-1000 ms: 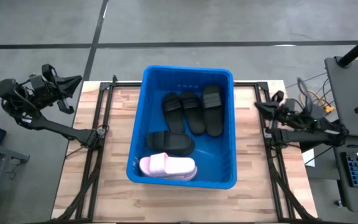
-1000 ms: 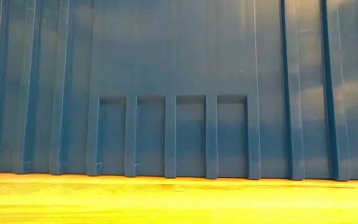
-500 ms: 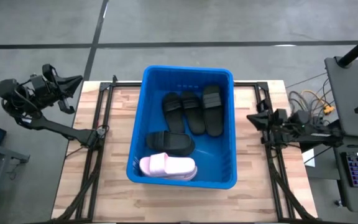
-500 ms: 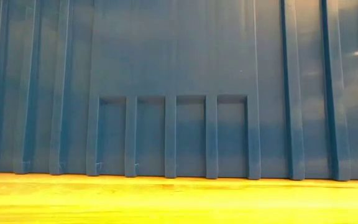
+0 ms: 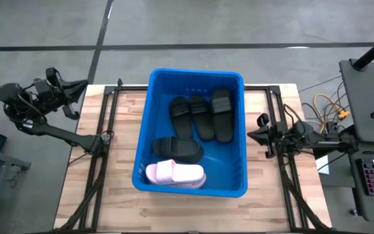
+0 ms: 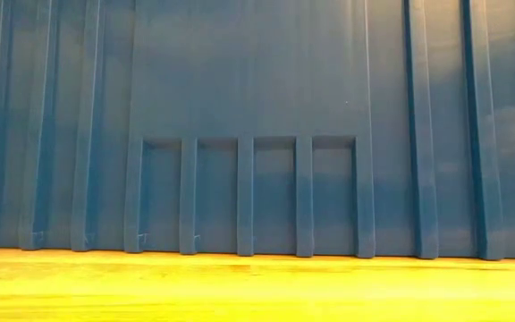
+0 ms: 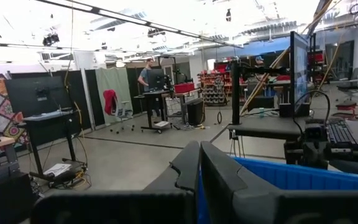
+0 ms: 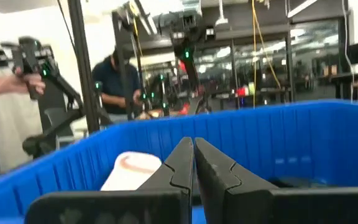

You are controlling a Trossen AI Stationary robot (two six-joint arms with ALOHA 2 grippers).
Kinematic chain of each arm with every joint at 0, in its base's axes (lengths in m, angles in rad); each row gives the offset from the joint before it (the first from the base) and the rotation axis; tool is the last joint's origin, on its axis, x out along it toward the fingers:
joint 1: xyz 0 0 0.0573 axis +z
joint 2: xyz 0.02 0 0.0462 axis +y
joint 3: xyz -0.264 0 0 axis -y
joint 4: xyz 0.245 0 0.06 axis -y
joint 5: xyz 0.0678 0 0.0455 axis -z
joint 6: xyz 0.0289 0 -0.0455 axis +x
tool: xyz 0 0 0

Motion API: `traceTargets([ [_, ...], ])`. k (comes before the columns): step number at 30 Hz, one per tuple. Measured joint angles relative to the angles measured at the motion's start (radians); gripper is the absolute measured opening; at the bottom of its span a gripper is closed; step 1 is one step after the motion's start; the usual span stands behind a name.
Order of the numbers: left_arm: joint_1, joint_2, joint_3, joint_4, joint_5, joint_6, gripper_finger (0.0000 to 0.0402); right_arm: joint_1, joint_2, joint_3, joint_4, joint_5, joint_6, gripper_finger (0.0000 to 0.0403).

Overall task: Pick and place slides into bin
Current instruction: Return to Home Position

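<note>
So, bin: large bright blue rectangular plastic tub (image 5: pixel 197 74), mid-table on the pale wooden tabletop (image 5: pixel 125 153).
Black slides: four matte black ribbed-strap sandals (image 5: pixel 202 117) inside the bin, three side by side at its far end, one nearer.
Pink slides: pale pink sandals (image 5: pixel 174 173) against the bin's near wall.
Left gripper (image 5: pixel 82 83): off the table's far left corner, jaws pressed together.
Right gripper (image 5: pixel 252 133): just beside the bin's right wall, jaws pressed together.

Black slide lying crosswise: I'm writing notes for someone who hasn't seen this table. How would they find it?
Look for the blue bin in the middle of the wooden table. Inside it, three black slides lie side by side lengthwise at one end. The fourth black slide lies alone, crosswise, beside the pale pink slides at the other end.
</note>
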Motion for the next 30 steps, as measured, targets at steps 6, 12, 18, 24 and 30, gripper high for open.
traceTargets([
  [6, 0.000, 0.000, -0.006, 0.000, 0.000, 0.000, 0.0000, 0.000, 0.000, -0.003, -0.134, 0.002, -0.002, 0.0008],
  [12, 0.000, 0.000, -0.013, 0.000, 0.001, -0.001, 0.0000, 0.000, -0.002, -0.015, -0.049, 0.010, -0.055, 0.0008],
  [18, 0.000, -0.010, -0.104, 0.028, 0.058, -0.024, 0.0000, -0.001, -0.002, -0.016, -0.054, 0.085, -0.046, 0.0008],
  [24, 0.000, -0.014, -0.299, 0.283, 0.312, -0.084, 0.0000, -0.001, -0.002, -0.016, -0.054, 0.138, 0.012, 0.0008],
  [30, 0.000, -0.065, -0.521, 0.488, 0.381, -0.151, 0.0000, -0.001, -0.002, -0.016, -0.020, 0.182, 0.031, 0.0008],
])
